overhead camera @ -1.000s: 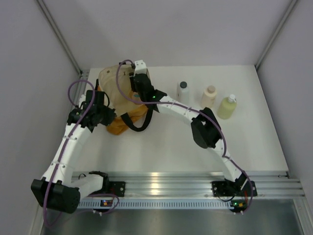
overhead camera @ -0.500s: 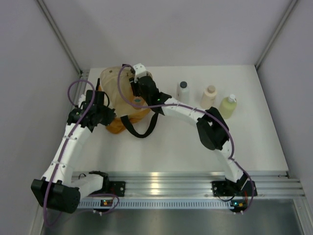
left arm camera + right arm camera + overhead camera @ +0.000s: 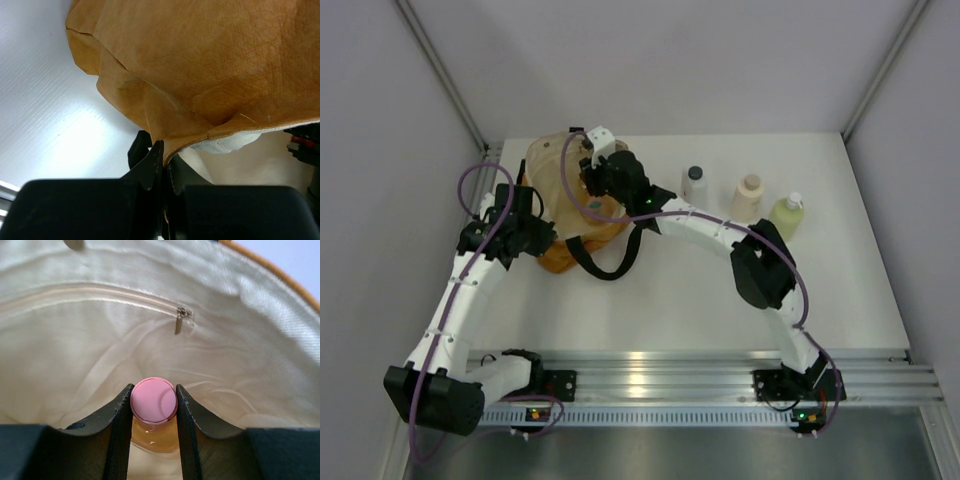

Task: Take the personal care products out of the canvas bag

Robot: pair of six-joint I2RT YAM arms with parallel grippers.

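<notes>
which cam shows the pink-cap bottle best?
Right wrist: the right hand is shut on the pink-cap bottle, cap and orange body clear, inside the canvas bag. Top external: bottle partly visible in the bag's opening. Left wrist: only the bag's tan outside.

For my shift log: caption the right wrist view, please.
Right hand shut on the pink-capped orange bottle inside the cream-lined canvas bag.

The overhead view looks down from above and behind the arm bases along its bottom edge, taking in the whole bench from well off. The left wrist view sits very close to the bag outside, its fingers at the bottom. The right wrist view looks into the bag's cream inside, fingers low. All three share the bag, upper left overhead.
</notes>
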